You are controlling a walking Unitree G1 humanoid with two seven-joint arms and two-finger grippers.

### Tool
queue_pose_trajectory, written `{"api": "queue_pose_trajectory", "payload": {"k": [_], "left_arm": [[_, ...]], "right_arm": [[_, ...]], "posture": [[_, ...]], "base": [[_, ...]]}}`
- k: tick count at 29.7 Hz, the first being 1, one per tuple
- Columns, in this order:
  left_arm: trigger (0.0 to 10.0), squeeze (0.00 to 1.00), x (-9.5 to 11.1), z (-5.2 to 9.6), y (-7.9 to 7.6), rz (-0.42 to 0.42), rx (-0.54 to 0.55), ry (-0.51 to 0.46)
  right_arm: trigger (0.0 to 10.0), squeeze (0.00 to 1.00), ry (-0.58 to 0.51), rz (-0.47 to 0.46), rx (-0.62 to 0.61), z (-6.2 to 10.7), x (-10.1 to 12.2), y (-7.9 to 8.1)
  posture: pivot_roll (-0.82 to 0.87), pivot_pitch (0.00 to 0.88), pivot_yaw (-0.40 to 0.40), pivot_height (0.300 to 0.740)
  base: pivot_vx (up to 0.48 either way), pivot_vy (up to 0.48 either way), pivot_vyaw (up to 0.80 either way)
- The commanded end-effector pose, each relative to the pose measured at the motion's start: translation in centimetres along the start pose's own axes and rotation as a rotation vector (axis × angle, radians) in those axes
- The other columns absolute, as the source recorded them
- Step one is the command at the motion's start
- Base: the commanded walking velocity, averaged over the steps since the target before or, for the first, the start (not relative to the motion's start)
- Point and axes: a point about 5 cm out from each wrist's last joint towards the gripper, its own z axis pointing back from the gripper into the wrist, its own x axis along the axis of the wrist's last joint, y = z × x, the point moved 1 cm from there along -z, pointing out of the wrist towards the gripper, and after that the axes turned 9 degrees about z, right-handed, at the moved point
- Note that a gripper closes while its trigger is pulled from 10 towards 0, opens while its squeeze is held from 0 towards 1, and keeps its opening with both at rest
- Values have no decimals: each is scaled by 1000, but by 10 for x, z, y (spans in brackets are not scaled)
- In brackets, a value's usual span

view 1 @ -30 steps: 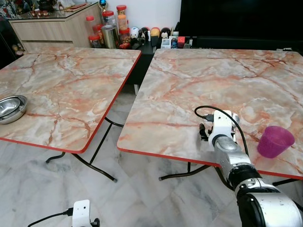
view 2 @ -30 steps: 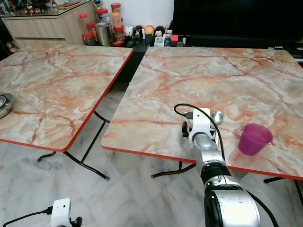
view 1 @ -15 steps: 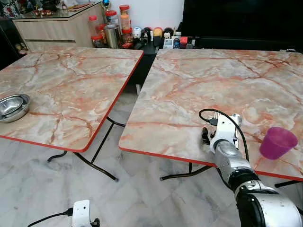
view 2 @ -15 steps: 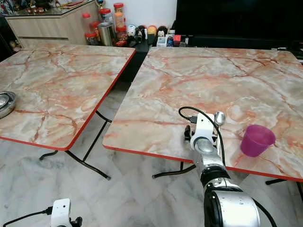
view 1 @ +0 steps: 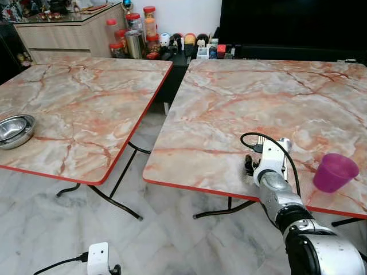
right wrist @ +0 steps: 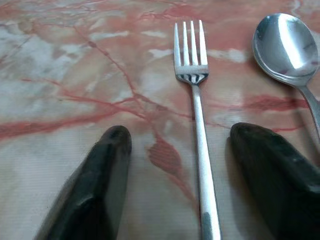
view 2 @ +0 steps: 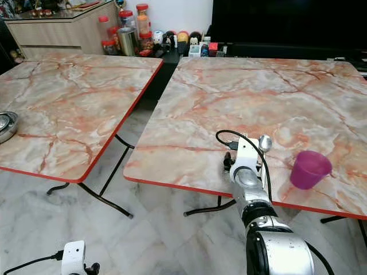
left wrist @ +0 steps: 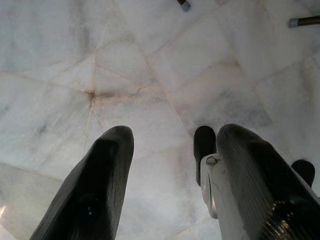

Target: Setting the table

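- Right hand [right wrist: 170, 175] rests low on the tabletop [view 1: 229, 109], fingers spread wide, holding nothing.
- Fork [right wrist: 197, 115] lies between them, handle along the hand's reach; spoon [right wrist: 287, 45] just beside.

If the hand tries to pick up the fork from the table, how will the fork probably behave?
The fork looks like thin polished metal, so probably stiff but slippery. It lies flat on the marble-pattern table between the right hand's open fingers, so it may slide instead of lifting. The spoon lies close beside it and could get nudged.
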Motion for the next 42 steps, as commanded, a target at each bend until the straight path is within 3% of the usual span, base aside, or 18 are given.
{"api": "queue_pose_trajectory", "payload": {"k": [1, 14, 42], "left_arm": [[10000, 0, 0, 0, 3, -1, 6, 14], [10000, 0, -1, 0, -4, 5, -3, 20], [10000, 0, -4, 0, -1, 1, 4, 32]], "right_arm": [[0, 0, 53, 8, 27, 2, -13, 7], [0, 0, 40, 20, 30, 1, -11, 6], [0, 0, -5, 10, 9, 1, -6, 2]], "posture": [[-52, 0, 77, 740], [-52, 0, 77, 740], [-52, 0, 81, 740]], "base": [[0, 0, 0], [0, 0, 0], [0, 0, 0]]}}
